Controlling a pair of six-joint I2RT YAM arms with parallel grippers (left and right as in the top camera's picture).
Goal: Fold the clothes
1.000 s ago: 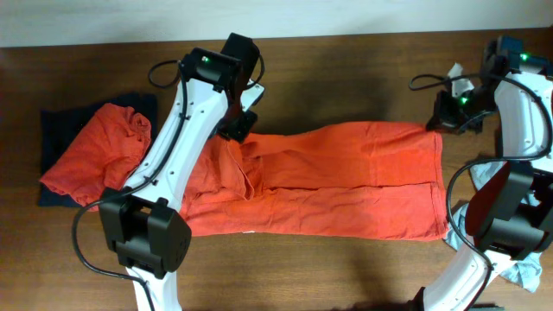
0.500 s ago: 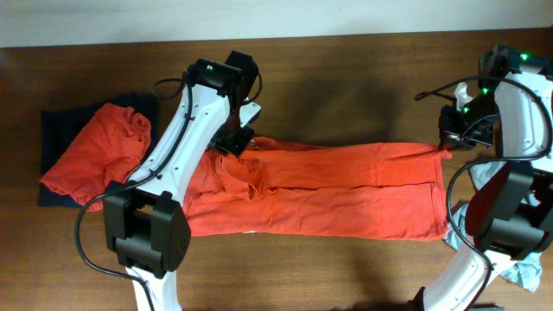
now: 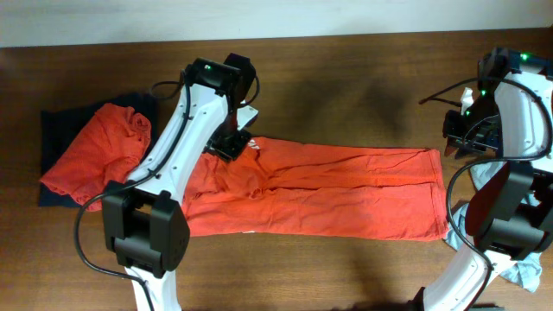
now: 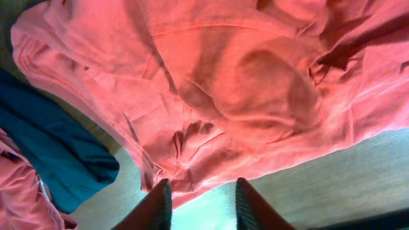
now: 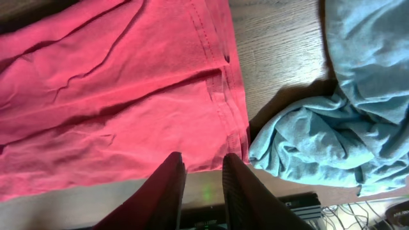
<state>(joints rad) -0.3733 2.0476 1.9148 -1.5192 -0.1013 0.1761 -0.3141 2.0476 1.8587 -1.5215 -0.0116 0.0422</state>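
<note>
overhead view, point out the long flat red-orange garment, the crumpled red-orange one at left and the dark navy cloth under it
long flat red-orange garment (image 3: pixel 346 186), overhead view, middle of the fabric
crumpled red-orange garment (image 3: pixel 95 155), overhead view, centre of the heap
dark navy cloth (image 3: pixel 56 130), overhead view, exposed upper-left part

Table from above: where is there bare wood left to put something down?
The table is bare beyond the spread orange shirt and in a narrower strip before it. Crowded: crumpled orange garment on navy cloth at left, grey-blue cloth at right.
</note>
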